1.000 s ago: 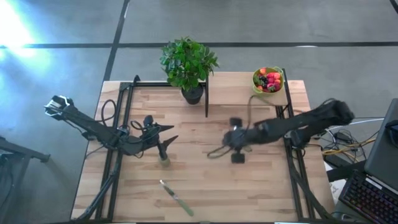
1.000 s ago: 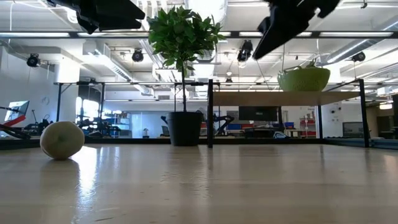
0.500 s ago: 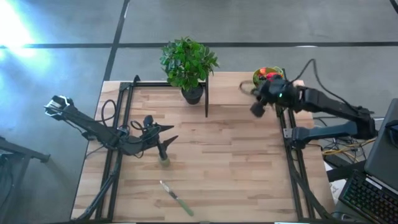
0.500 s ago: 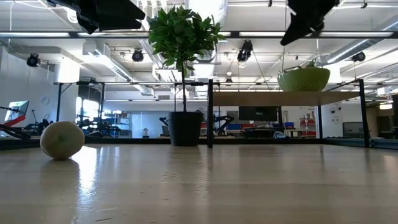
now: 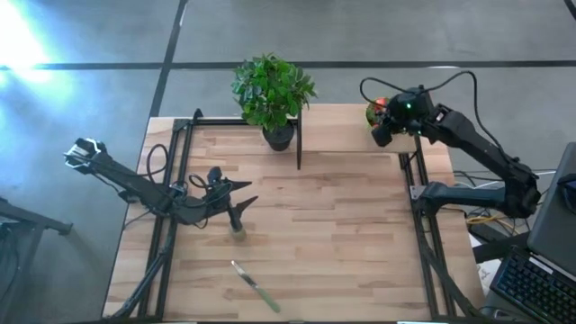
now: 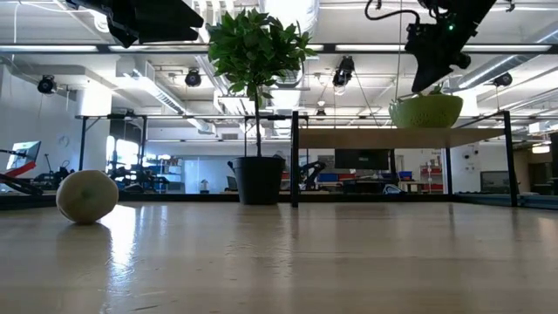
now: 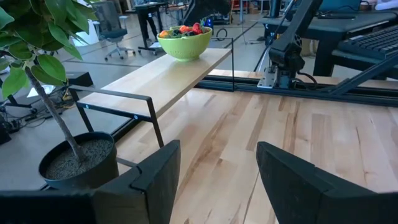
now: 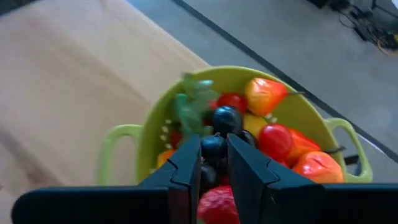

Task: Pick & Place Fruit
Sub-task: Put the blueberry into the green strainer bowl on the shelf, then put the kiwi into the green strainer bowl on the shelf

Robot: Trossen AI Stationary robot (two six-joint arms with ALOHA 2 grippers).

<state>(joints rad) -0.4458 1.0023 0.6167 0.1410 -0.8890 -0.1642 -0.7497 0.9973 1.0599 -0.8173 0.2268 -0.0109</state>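
My right gripper (image 8: 213, 155) hovers just above the lime-green bowl (image 8: 298, 112) of fruit on the raised shelf at the far right (image 5: 370, 112) (image 6: 427, 112). It is shut on a small dark berry. The bowl holds red, orange and dark berries (image 8: 273, 140). A dull-green kiwi-like ball (image 5: 238, 233) (image 6: 87, 196) rests on the table at the left. My left gripper (image 5: 245, 193) (image 7: 217, 168) hangs open, high above the table beside that ball, with nothing between its fingers. My right gripper pinches a dark berry (image 8: 213, 147) between its two fingers, at their free ends. The fingers slant down toward the far edge, over the bowl's near side. Whether the berry touches the heap of fruit below it, I cannot tell.
A potted plant (image 5: 273, 90) stands at the far middle beside the shelf's black frame post (image 5: 299, 144). A green-handled knife (image 5: 256, 286) lies near the front edge. Black rails (image 5: 418, 207) run along both sides of the table.
My right gripper has swung from the middle of the table toward the far right corner and risen, rolling and tipping as it went; it now hangs over the bowl. The kiwi-like ball has stayed where it was.
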